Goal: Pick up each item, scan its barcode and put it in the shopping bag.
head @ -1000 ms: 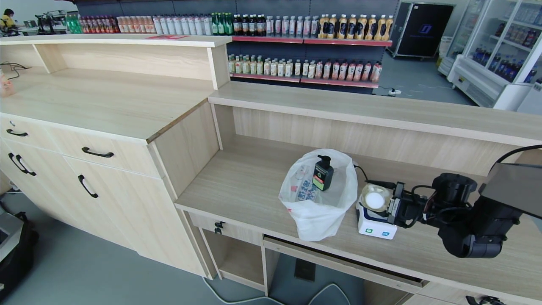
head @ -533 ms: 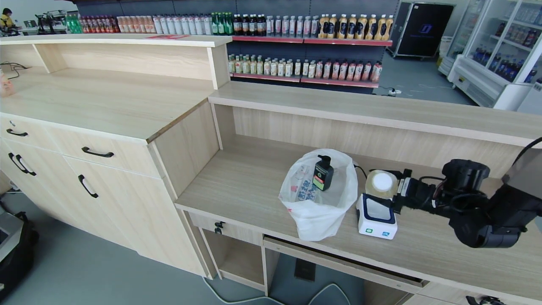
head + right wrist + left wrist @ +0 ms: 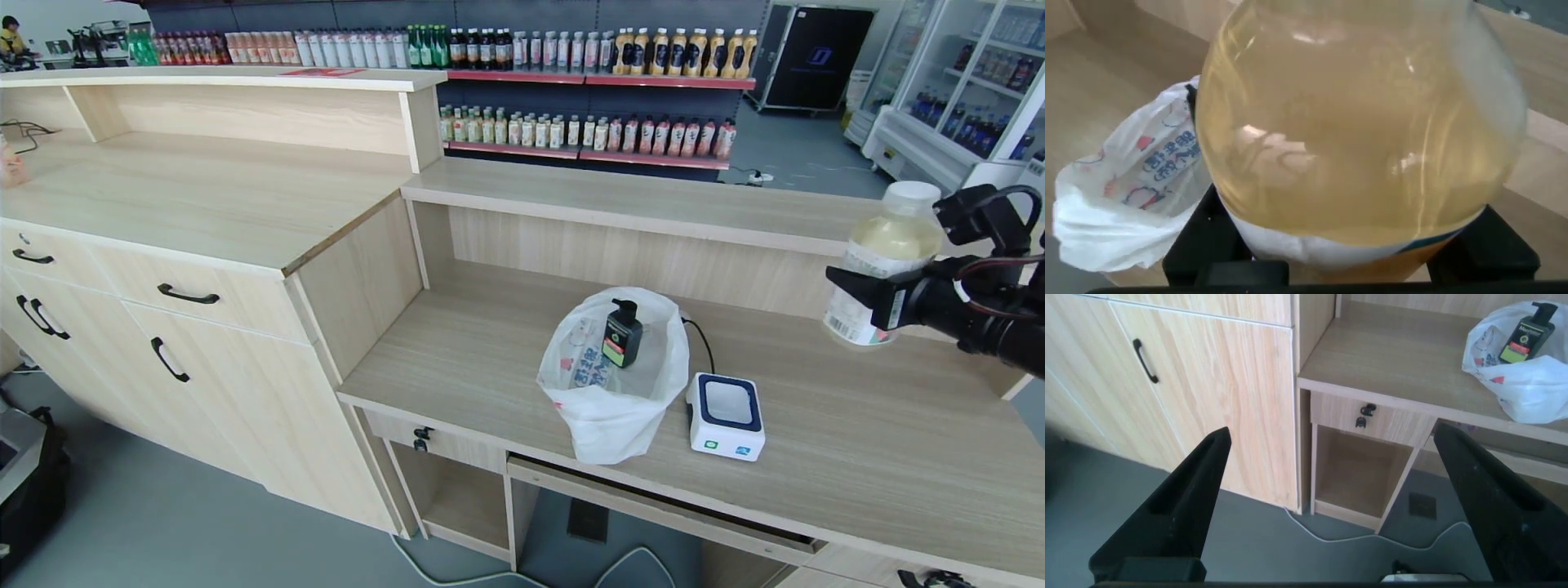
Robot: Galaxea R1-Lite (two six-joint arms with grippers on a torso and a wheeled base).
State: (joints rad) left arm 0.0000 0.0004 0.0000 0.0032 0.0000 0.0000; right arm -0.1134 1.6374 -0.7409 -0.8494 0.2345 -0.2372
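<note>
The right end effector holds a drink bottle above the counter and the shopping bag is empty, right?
Not empty: the head view shows a black pump bottle in the shopping bag. The right end effector does hold the drink bottle above the counter.

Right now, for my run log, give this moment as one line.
right gripper: shut on bottle, upright above counter | left gripper: open | shopping bag: holds pump bottle

**Where things sit around me**

On the counter [image 3: 457,359], the shopping bag [image 3: 612,400] stands with a pump bottle [image 3: 622,333] upright inside it. The scanner [image 3: 726,415] lies just to the bag's right. My right gripper [image 3: 894,269] holds the drink bottle [image 3: 886,237] above the counter, well right of the scanner and farther back. My left gripper [image 3: 1331,437] hangs before the counter, left of the bag, over the floor [image 3: 1249,547].
</note>
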